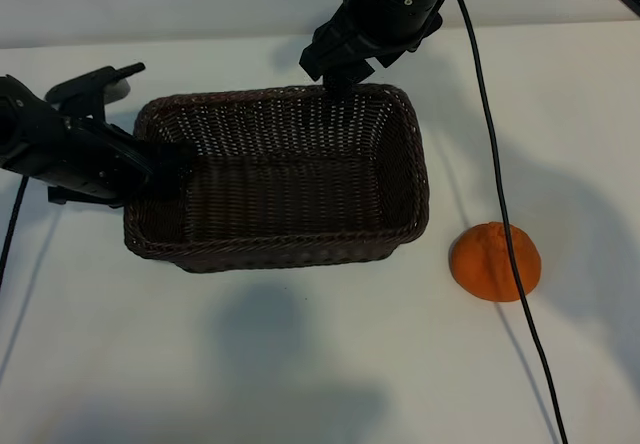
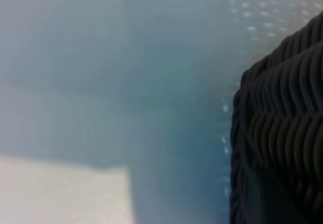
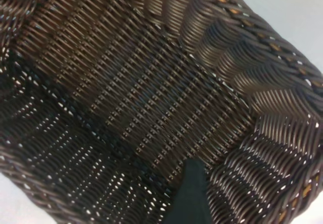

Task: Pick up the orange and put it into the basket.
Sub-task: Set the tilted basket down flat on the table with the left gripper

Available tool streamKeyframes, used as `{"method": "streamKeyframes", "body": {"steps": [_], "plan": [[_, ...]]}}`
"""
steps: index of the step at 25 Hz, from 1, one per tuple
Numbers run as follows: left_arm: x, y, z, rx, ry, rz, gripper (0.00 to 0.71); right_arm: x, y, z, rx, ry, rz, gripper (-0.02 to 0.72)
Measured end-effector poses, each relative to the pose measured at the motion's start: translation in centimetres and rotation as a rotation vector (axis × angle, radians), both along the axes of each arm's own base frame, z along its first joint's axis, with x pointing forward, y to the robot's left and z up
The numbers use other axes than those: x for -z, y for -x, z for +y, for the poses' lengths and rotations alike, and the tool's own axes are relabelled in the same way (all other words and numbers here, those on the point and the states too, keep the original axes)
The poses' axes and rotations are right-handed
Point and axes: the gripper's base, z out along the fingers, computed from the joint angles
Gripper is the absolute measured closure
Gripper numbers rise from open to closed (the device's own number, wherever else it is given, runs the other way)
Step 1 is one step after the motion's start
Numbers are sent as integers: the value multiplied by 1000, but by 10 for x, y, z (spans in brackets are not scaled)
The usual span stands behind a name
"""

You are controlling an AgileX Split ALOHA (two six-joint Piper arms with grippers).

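Note:
The orange (image 1: 485, 261) lies on the white table to the right of the basket (image 1: 405, 179), apart from it and from both grippers. The dark brown wicker basket sits mid-table with nothing inside. My left gripper (image 1: 168, 156) reaches in from the left and is shut on the basket's left wall, one finger inside the rim. In the left wrist view that wicker wall (image 2: 282, 133) fills one side. My right gripper (image 1: 340, 82) hangs open over the basket's far rim. In the right wrist view, one dark finger (image 3: 189, 193) shows above the basket's woven floor (image 3: 141, 98).
A black cable (image 1: 488, 134) from the right arm trails down the table and crosses in front of the orange. White tabletop (image 1: 300, 364) stretches in front of the basket and around the orange.

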Motion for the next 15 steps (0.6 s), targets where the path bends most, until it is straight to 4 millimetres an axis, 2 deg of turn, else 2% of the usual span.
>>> {"method": "streamKeyframes", "body": {"steps": [12,13,15], "plan": [[4,0,-1,-21,22,19,554,0,0,0,0,0,0,108],[4,0,-1,-21,23,21,535,0,0,0,0,0,0,108],[4,0,-2,-26,32,26,450,0,0,0,0,0,0,108]]}}
